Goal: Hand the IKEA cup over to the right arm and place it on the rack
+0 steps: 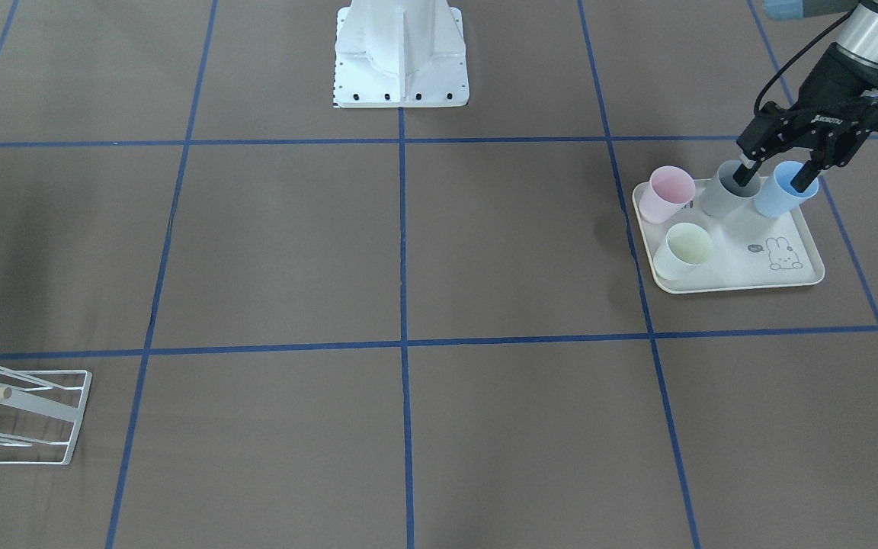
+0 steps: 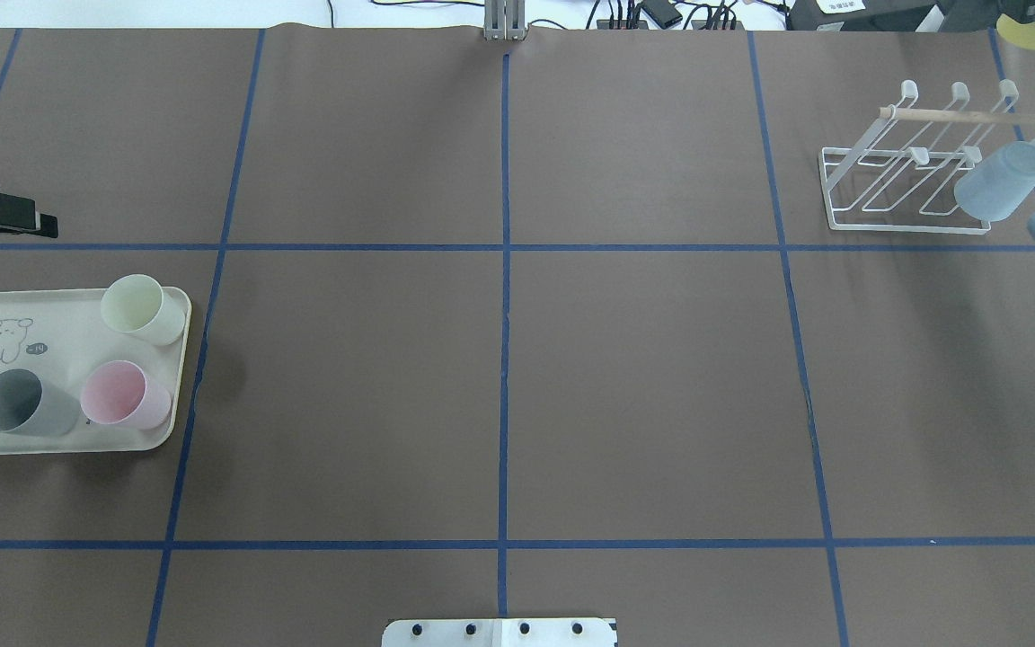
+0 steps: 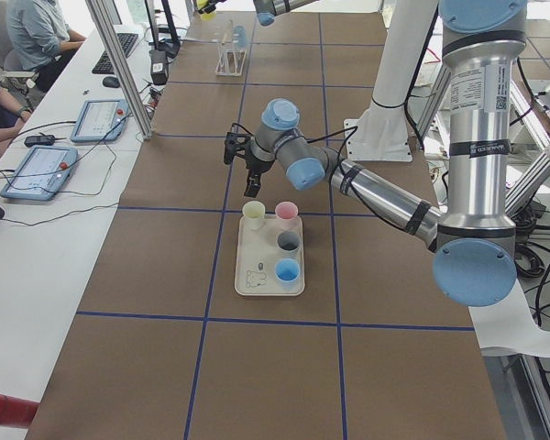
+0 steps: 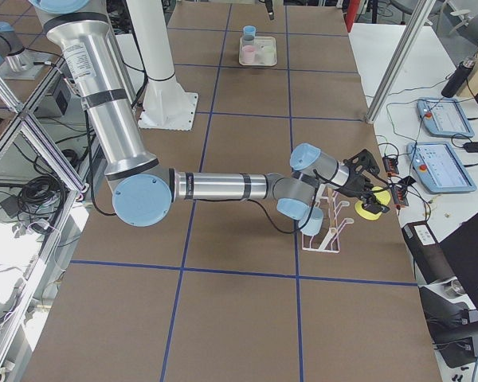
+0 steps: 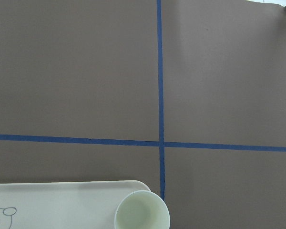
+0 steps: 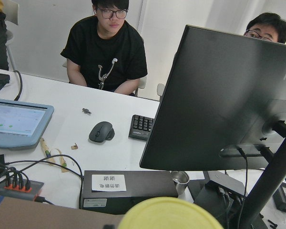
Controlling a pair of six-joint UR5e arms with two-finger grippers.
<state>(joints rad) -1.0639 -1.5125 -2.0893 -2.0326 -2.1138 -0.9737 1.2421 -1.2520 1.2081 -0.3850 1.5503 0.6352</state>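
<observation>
Status: yellow cup (image 2: 1032,30) at right gripper (image 4: 372,195), upper right of overhead frame; jaws' grip cannot be told.
Jaws of left gripper (image 1: 774,180) released, near tray (image 2: 68,352). Count: four cups (image 2: 143,308) on tray, one blue-grey cup (image 2: 1001,181) on rack (image 2: 913,230).

Perhaps six cups (image 2: 134,308); one tray (image 2: 68,346), one rack (image 2: 949,113)

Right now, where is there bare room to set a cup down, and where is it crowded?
Bare: the table's middle between tray and rack; also the tray's rabbit-print corner. Crowded: the tray's other end and one long side, four cups, left gripper hovering nearby; the rack's end, a pale blue cup hung there, right gripper holding a yellow cup beside it.
</observation>
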